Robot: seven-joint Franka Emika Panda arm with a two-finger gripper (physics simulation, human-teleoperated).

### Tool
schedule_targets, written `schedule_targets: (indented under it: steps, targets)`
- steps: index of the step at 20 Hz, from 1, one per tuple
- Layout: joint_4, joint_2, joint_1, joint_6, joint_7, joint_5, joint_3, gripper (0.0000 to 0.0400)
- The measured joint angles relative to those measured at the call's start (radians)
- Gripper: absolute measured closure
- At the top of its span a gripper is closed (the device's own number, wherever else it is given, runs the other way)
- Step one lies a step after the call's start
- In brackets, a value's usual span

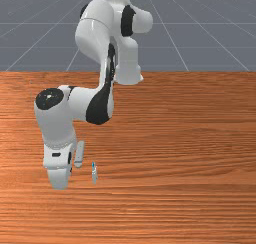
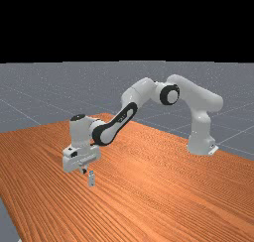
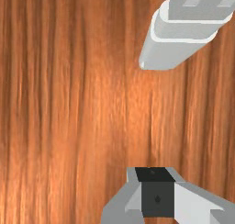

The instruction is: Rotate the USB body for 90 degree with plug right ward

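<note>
Prob. pre-grasp: gripper (image 2: 84, 171) jaws pressed together; next, spread 'em, go front view's right, straddle upright USB body (image 1: 94, 173).

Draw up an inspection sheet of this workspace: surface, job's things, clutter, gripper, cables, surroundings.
Surface: orange-brown wooden table, dark streaky grain.
Job's things: one USB stick, pale body, upright, plug uppermost, blue at its tip.
Clutter: nothing seen.
Gripper: the gripper hangs beside the USB stick, apart from it, on the far view's left.
Cables: nothing seen.
Surroundings: white and grey arm reaching over the table; grey floor with pale lines; black backdrop.
</note>
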Motion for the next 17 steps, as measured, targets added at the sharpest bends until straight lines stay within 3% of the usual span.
schedule_targets:
  steps: [17]
  targets:
    - [-0.162,-0.071,0.123,0.098,0.194,0.012,-0.002,0.0400]
